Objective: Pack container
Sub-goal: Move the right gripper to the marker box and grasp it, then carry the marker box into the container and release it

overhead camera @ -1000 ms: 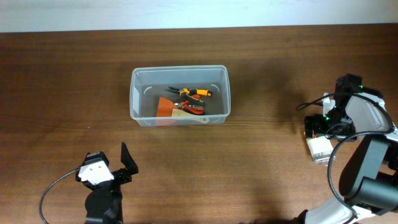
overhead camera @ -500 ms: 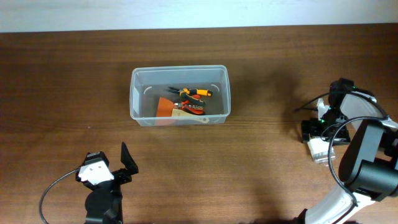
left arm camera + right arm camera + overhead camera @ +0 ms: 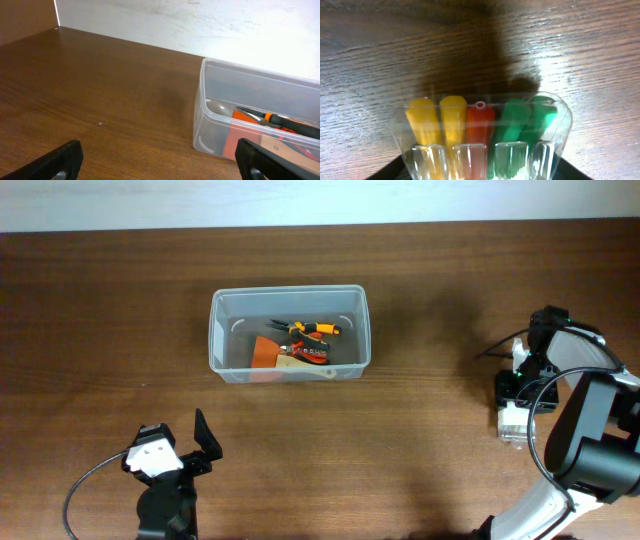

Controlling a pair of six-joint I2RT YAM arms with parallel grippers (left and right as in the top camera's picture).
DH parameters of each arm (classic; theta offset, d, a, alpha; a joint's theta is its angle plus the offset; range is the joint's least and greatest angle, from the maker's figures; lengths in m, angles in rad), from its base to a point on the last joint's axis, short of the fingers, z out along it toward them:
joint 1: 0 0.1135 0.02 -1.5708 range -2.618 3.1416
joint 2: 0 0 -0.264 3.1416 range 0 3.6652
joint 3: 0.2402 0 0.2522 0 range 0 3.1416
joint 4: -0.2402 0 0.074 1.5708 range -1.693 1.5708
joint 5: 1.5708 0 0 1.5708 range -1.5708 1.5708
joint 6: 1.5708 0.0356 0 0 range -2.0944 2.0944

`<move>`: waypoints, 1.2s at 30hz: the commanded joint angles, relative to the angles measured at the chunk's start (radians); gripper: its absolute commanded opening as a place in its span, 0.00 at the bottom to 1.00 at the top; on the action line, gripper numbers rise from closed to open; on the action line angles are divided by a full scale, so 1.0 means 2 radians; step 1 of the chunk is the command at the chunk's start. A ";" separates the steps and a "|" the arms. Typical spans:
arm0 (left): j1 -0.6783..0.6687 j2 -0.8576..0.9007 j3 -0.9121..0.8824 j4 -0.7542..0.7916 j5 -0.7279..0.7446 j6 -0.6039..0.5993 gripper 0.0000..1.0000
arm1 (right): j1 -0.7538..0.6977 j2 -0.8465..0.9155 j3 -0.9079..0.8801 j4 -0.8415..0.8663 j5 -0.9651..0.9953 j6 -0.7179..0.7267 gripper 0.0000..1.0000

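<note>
Pliers [image 3: 308,330] and an orange scraper [image 3: 266,352] lie in the container [image 3: 290,291] at upper centre, so the right gripper [image 3: 514,394] at the right edge straddles the box of coloured bits [image 3: 481,135], likely the next item, its jaws' hold unclear, while the left gripper [image 3: 180,445] waits lower left, jaws spread.

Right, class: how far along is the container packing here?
Done: pliers and an orange scraper lie in the container. In hand: the right end effector is at the small box of coloured bits; grip unclear. Left: getting that box into the container. The left end effector hangs open, empty.
</note>
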 commanded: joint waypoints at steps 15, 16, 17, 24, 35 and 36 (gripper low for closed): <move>-0.002 -0.002 -0.002 -0.001 -0.002 0.004 0.99 | 0.033 0.014 0.110 -0.035 0.023 0.021 0.54; -0.002 -0.002 -0.002 -0.001 -0.002 0.004 0.99 | 0.042 0.014 0.124 -0.040 0.023 0.021 0.54; -0.002 -0.002 -0.002 -0.001 -0.002 0.004 0.99 | 0.049 0.014 0.135 -0.045 0.023 0.021 0.54; -0.002 -0.002 -0.002 -0.001 -0.002 0.004 0.99 | 0.158 0.014 0.270 -0.095 0.023 0.021 0.54; -0.002 -0.002 -0.002 -0.001 -0.002 0.004 0.99 | 0.348 0.014 0.414 -0.050 0.023 -0.028 0.54; -0.002 -0.002 -0.002 -0.001 -0.002 0.004 0.99 | 0.362 0.015 0.414 -0.041 0.023 -0.028 0.54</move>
